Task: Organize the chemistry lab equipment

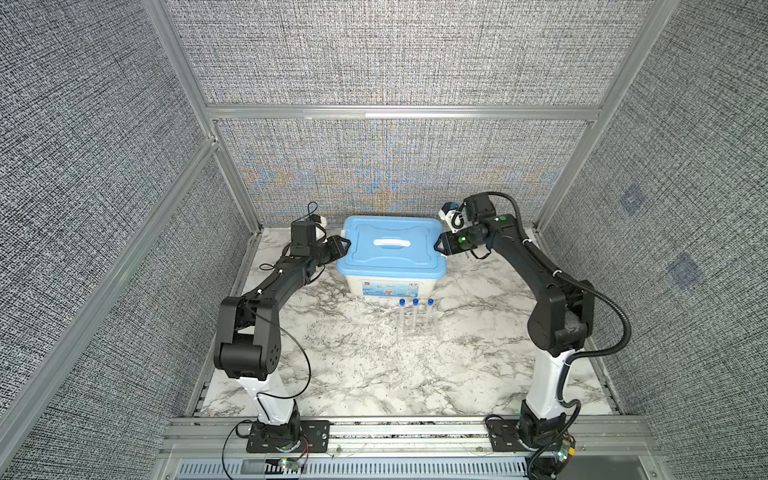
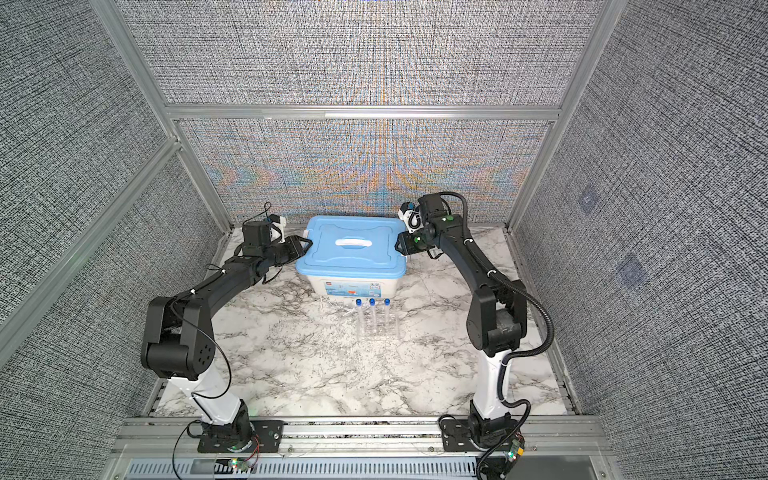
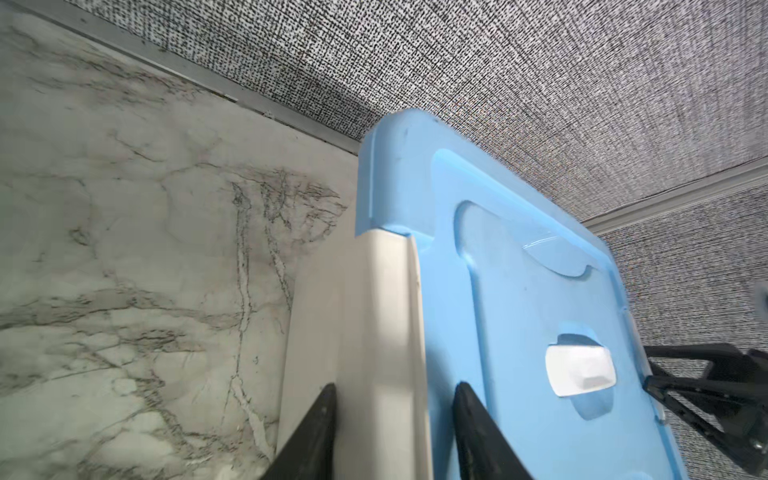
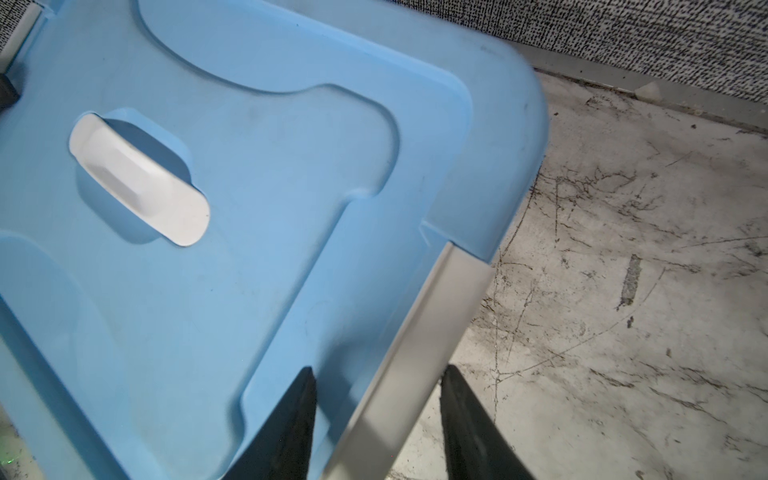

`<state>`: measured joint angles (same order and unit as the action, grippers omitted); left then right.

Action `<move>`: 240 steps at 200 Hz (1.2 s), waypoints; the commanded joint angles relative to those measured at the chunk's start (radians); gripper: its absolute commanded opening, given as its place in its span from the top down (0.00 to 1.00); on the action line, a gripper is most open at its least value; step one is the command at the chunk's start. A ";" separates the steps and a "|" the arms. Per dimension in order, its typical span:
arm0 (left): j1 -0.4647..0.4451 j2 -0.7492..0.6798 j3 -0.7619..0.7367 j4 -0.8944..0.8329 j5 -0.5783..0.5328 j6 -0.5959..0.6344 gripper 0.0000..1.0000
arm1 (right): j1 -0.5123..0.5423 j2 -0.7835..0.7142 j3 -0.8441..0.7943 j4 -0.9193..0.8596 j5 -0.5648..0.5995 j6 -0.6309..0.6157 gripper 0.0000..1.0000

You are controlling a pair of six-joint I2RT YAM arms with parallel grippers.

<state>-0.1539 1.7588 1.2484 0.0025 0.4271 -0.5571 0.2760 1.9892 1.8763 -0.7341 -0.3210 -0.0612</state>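
Back centre: large white plastic tub (image 1: 388,287) on the marble-patterned tabletop (image 1: 353,374), with the flat light-blue lid (image 1: 365,259) on top of it.
Before the tub: clear rack (image 1: 419,335), with three slim clear blue-capped tubes (image 1: 414,314) upright in it.
Left of lid: left end effector (image 1: 343,245).
Right of lid: right end effector (image 1: 440,246).

The white tub (image 1: 390,286) under its light-blue lid (image 1: 390,259) blocks the 12 o'clock end of the table (image 1: 353,382). The left gripper (image 1: 344,244) crowds its 9 o'clock side and the right gripper (image 1: 439,245) its 3 o'clock side. Just beside its 6 o'clock face stands the clear rack (image 1: 417,332) with 3 upright tubes (image 1: 415,311). Beyond the rack, toward the table's 6 o'clock edge, passage is open.
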 commanded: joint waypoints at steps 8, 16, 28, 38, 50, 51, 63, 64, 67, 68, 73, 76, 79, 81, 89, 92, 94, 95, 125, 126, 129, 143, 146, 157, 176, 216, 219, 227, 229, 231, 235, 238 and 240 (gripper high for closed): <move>-0.022 -0.015 0.036 -0.144 -0.054 0.124 0.57 | 0.015 0.000 0.003 0.001 -0.071 -0.020 0.55; -0.027 -0.012 0.049 -0.172 -0.076 0.138 0.60 | 0.014 0.000 0.003 0.000 -0.068 -0.018 0.55; -0.032 -0.006 0.063 -0.196 -0.087 0.150 0.61 | 0.016 0.002 0.001 -0.001 -0.066 -0.019 0.55; -0.038 -0.002 0.073 -0.213 -0.094 0.161 0.62 | 0.016 0.003 0.000 -0.001 -0.066 -0.017 0.55; -0.050 0.002 0.089 -0.238 -0.116 0.179 0.62 | 0.016 0.010 0.003 -0.002 -0.067 -0.015 0.55; -0.051 0.001 0.091 -0.240 -0.118 0.182 0.62 | 0.016 0.011 0.002 -0.002 -0.067 -0.015 0.55; -0.063 0.003 0.109 -0.266 -0.145 0.202 0.61 | 0.018 0.015 0.008 -0.005 -0.067 -0.014 0.55; -0.065 0.002 0.111 -0.268 -0.146 0.204 0.61 | 0.018 0.015 0.008 -0.007 -0.067 -0.014 0.55; -0.068 0.002 0.115 -0.274 -0.152 0.209 0.61 | 0.017 0.016 0.009 -0.008 -0.067 -0.014 0.55; -0.069 0.003 0.117 -0.275 -0.154 0.210 0.61 | 0.017 0.016 0.010 -0.007 -0.067 -0.014 0.55; -0.075 0.005 0.125 -0.285 -0.163 0.218 0.61 | 0.020 0.017 0.011 -0.008 -0.066 -0.014 0.55; -0.078 0.004 0.129 -0.289 -0.169 0.223 0.61 | 0.019 0.019 0.013 -0.010 -0.066 -0.013 0.55; -0.081 0.005 0.134 -0.294 -0.175 0.226 0.61 | 0.019 0.020 0.014 -0.010 -0.065 -0.011 0.55; -0.083 0.005 0.136 -0.296 -0.179 0.228 0.61 | 0.019 0.020 0.014 -0.010 -0.064 -0.010 0.55; -0.090 0.008 0.147 -0.310 -0.192 0.236 0.60 | 0.020 0.022 0.017 -0.012 -0.064 -0.007 0.55; -0.094 0.010 0.153 -0.317 -0.199 0.240 0.60 | 0.021 0.023 0.018 -0.013 -0.063 -0.006 0.55; -0.095 0.011 0.155 -0.322 -0.203 0.242 0.60 | 0.022 0.023 0.018 -0.014 -0.063 -0.006 0.55; -0.096 0.011 0.157 -0.325 -0.206 0.244 0.60 | 0.022 0.023 0.019 -0.014 -0.063 -0.006 0.55; -0.126 0.028 0.211 -0.381 -0.248 0.275 0.57 | 0.026 0.031 0.021 -0.021 -0.051 0.009 0.55; -0.127 0.028 0.211 -0.381 -0.247 0.276 0.57 | 0.027 0.032 0.021 -0.021 -0.050 0.009 0.55; -0.128 0.030 0.213 -0.382 -0.246 0.276 0.57 | 0.026 0.032 0.021 -0.019 -0.050 0.012 0.55; -0.131 0.037 0.220 -0.386 -0.237 0.273 0.57 | 0.030 0.038 0.020 -0.017 -0.059 0.018 0.55; -0.131 0.037 0.221 -0.386 -0.235 0.271 0.58 | 0.030 0.039 0.020 -0.015 -0.061 0.018 0.55; -0.133 0.042 0.225 -0.386 -0.224 0.269 0.59 | 0.035 0.043 0.020 -0.013 -0.059 0.024 0.55; -0.143 0.050 0.237 -0.393 -0.224 0.268 0.61 | 0.044 0.049 0.020 -0.010 -0.059 0.035 0.55; -0.161 0.058 0.253 -0.395 -0.212 0.267 0.66 | 0.053 0.057 0.027 -0.007 -0.056 0.049 0.55; -0.161 0.058 0.252 -0.392 -0.210 0.265 0.66 | 0.053 0.057 0.027 -0.008 -0.056 0.049 0.55; -0.161 0.056 0.248 -0.384 -0.206 0.260 0.66 | 0.054 0.059 0.027 -0.008 -0.052 0.052 0.55; -0.161 0.056 0.247 -0.383 -0.206 0.259 0.66 | 0.053 0.058 0.027 -0.008 -0.052 0.052 0.55; -0.161 0.056 0.247 -0.382 -0.206 0.259 0.65 | 0.054 0.058 0.027 -0.008 -0.051 0.052 0.55; -0.161 0.055 0.245 -0.380 -0.205 0.257 0.63 | 0.054 0.058 0.027 -0.009 -0.049 0.052 0.55; -0.161 0.054 0.246 -0.379 -0.205 0.256 0.61 | 0.053 0.057 0.028 -0.009 -0.048 0.053 0.55; -0.161 0.052 0.245 -0.377 -0.205 0.255 0.60 | 0.053 0.058 0.029 -0.010 -0.046 0.052 0.55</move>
<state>-0.2882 1.8042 1.5009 -0.3775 0.0257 -0.3141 0.3038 2.0270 1.9083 -0.6975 -0.2436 0.0124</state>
